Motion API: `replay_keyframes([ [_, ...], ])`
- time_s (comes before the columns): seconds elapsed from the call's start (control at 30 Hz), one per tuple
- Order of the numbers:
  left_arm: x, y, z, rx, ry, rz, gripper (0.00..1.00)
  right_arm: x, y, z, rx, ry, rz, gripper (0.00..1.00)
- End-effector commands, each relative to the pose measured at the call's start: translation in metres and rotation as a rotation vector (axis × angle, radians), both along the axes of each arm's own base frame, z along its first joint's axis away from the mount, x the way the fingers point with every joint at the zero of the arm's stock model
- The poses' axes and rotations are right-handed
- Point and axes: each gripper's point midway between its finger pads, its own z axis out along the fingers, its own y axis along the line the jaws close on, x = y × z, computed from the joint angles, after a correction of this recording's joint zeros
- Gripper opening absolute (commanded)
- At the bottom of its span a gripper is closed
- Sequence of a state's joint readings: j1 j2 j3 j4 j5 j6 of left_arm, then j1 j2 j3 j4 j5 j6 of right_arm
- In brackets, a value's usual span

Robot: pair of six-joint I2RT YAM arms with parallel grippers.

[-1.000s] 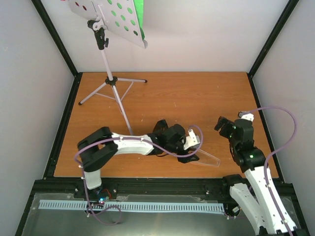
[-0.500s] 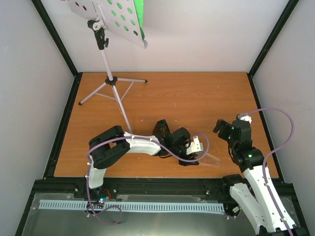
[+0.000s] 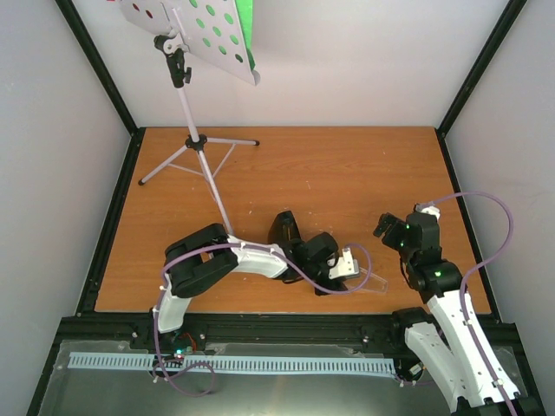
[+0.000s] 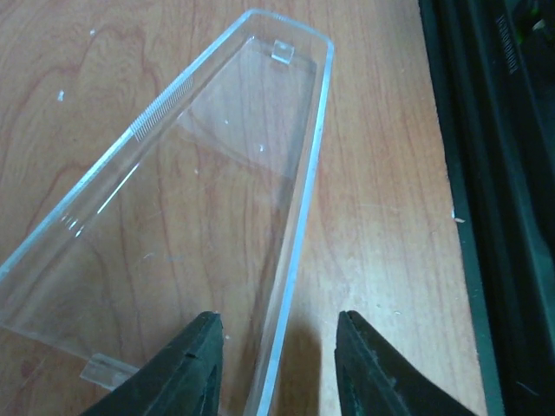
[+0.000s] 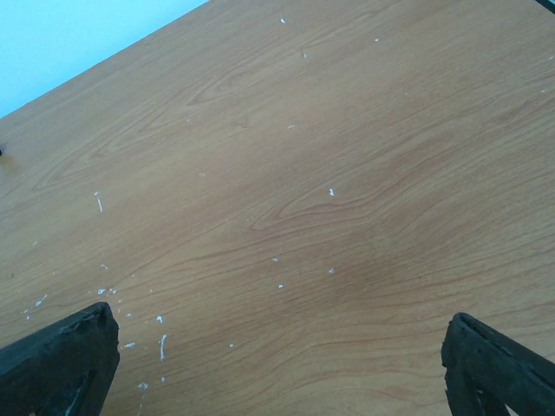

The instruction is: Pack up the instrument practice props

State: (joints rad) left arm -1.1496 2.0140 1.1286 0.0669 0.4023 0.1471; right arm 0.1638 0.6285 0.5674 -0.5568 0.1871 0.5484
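The music stand (image 3: pixel 192 36) stands at the far left on thin silver tripod legs (image 3: pixel 201 154). A green sheet (image 3: pixel 245 24) lies on its perforated desk, and red shows through the holes (image 3: pixel 144 11). The black metronome (image 3: pixel 282 229) stands near the table's middle, partly behind my left arm. Its clear cover (image 3: pixel 371 282) lies by the front edge. My left gripper (image 3: pixel 354 276) is open and low over it. In the left wrist view the gripper (image 4: pixel 277 364) straddles one side wall of the cover (image 4: pixel 173 191). My right gripper (image 3: pixel 383 227) is open and empty over bare wood (image 5: pixel 277 364).
The wooden table (image 3: pixel 347 165) is framed by a black rail, with white walls behind and at the sides. The dark front rail (image 4: pixel 503 173) runs just right of the cover in the left wrist view. A purple cable loops over each arm.
My left gripper has moved lower over the clear cover. My right gripper has shifted slightly left and nearer.
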Motion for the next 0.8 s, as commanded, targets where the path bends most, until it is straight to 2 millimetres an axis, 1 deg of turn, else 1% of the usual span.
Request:
replay_keyframes([
  [0.0, -0.001, -0.007, -0.005, 0.002, -0.103, -0.009, 0.35, 0.001, -0.001, 0.000, 0.015, -0.013, -0.016, 1.00],
  [0.07, 0.001, -0.005, -0.008, 0.010, -0.145, 0.007, 0.30, 0.001, -0.001, -0.001, 0.018, -0.012, -0.017, 1.00],
  [0.2, -0.001, -0.005, -0.003, -0.004, -0.203, 0.023, 0.21, 0.001, 0.000, -0.002, 0.027, -0.012, -0.015, 1.00],
  [0.27, -0.001, -0.003, -0.001, -0.011, -0.205, 0.033, 0.16, 0.001, 0.000, -0.001, 0.026, -0.013, -0.017, 1.00],
  [0.37, -0.001, -0.001, 0.003, -0.021, -0.204, 0.045, 0.11, 0.000, -0.002, 0.000, 0.025, -0.015, -0.023, 1.00],
  [0.53, -0.001, 0.001, 0.013, -0.046, -0.193, 0.068, 0.01, -0.001, -0.004, 0.007, 0.015, -0.030, -0.032, 1.00],
  [0.6, 0.001, 0.001, 0.022, -0.068, -0.192, 0.092, 0.00, -0.001, -0.006, 0.015, -0.002, -0.041, -0.030, 1.00],
  [0.67, 0.005, -0.001, 0.036, -0.096, -0.190, 0.124, 0.00, -0.004, -0.013, 0.029, -0.047, -0.052, -0.048, 1.00],
  [0.7, 0.010, -0.003, 0.048, -0.115, -0.194, 0.156, 0.00, -0.006, -0.018, 0.037, -0.074, -0.056, -0.065, 1.00],
  [0.77, 0.021, -0.008, 0.078, -0.175, -0.161, 0.214, 0.00, -0.011, -0.025, 0.062, -0.112, -0.093, -0.082, 1.00],
])
